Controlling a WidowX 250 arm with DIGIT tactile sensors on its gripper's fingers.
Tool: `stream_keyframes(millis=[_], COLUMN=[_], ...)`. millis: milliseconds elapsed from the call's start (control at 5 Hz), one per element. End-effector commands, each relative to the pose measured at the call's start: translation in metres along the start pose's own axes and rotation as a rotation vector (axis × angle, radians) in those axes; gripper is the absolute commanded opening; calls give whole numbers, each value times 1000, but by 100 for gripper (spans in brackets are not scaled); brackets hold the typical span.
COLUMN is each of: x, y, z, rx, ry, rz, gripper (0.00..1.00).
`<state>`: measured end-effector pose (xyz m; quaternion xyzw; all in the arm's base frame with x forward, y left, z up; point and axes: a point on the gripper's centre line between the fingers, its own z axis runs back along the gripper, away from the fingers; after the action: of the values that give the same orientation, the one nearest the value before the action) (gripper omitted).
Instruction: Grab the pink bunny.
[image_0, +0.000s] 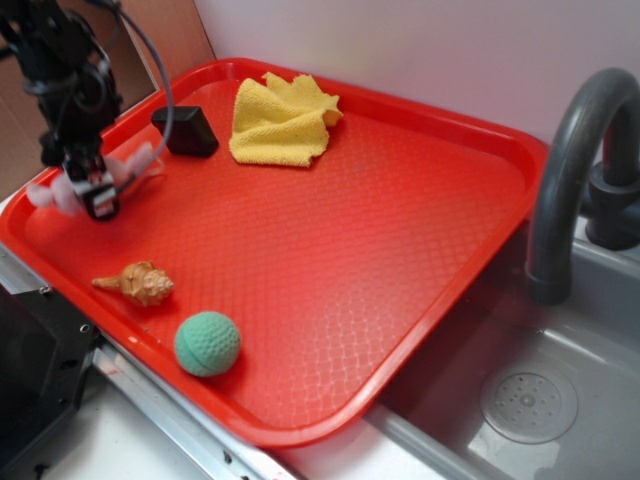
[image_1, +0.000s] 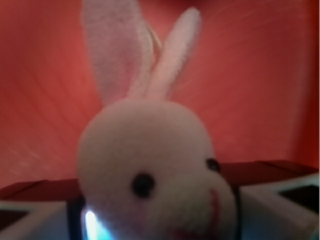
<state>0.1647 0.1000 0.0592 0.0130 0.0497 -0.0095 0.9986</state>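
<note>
The pink bunny is gripped in the hand at the far left of the red tray, ears pointing away. The head is clamped between the fingers. The seashell and green ball are left untouched nearby.

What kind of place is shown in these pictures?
Probably a toy kitchen sink area: a grey faucet over a sink basin with a drain, and a red tray beside it.
</note>
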Motion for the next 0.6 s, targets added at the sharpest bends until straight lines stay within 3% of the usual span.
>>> stream_keyframes(millis=[0,200,400], x=[12,8,1], y=[-26,-52,-58], z=[76,122,144], rx=[-18,-25,-43], ry=[-120,-174,-234], rz=[209,219,260], gripper=[0,0,0])
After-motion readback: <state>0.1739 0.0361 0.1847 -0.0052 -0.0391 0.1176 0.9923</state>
